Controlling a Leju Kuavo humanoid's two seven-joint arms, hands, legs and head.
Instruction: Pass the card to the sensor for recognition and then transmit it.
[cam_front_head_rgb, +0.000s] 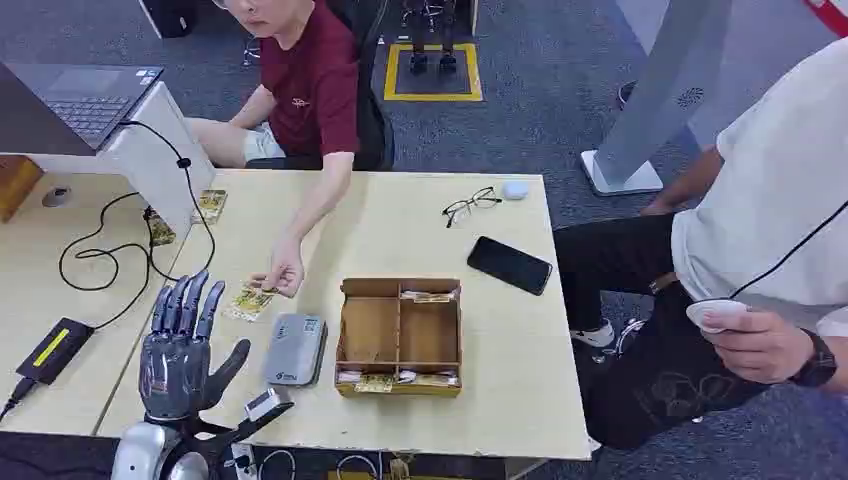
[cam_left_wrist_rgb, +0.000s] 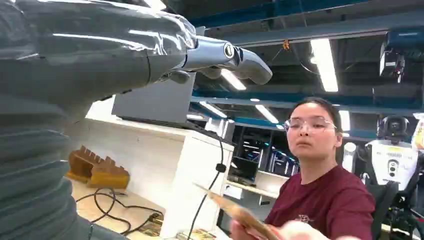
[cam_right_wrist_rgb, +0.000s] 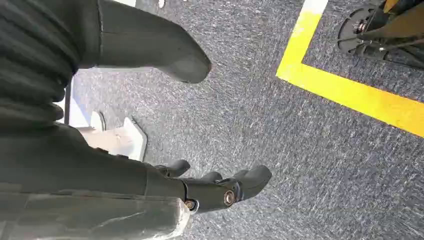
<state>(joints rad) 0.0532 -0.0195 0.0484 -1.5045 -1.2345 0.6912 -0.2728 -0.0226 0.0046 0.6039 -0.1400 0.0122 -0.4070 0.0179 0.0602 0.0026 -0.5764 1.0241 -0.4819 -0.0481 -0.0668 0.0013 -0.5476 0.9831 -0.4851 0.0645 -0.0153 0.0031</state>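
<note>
My left hand (cam_front_head_rgb: 182, 345) is raised over the table's near left part, fingers spread and pointing away from me, palm empty. Just beyond its fingertips lies a yellow patterned card (cam_front_head_rgb: 249, 300), which a person in a red shirt (cam_front_head_rgb: 305, 85) touches with one hand (cam_front_head_rgb: 285, 272). The grey sensor box (cam_front_head_rgb: 296, 349) lies flat to the right of my left hand. In the left wrist view my hand (cam_left_wrist_rgb: 150, 55) is open and the card (cam_left_wrist_rgb: 240, 215) shows edge-on in the person's fingers. My right hand (cam_right_wrist_rgb: 200, 190) hangs over the carpet with its fingers apart, holding nothing.
A brown compartment box (cam_front_head_rgb: 400, 335) with cards stands right of the sensor. A phone (cam_front_head_rgb: 509, 265), glasses (cam_front_head_rgb: 470, 205) and a white case (cam_front_head_rgb: 514, 189) lie at the far right. More cards (cam_front_head_rgb: 210, 205), a cable (cam_front_head_rgb: 105, 250) and a laptop stand (cam_front_head_rgb: 150, 150) occupy the left. A second person (cam_front_head_rgb: 770, 260) sits right.
</note>
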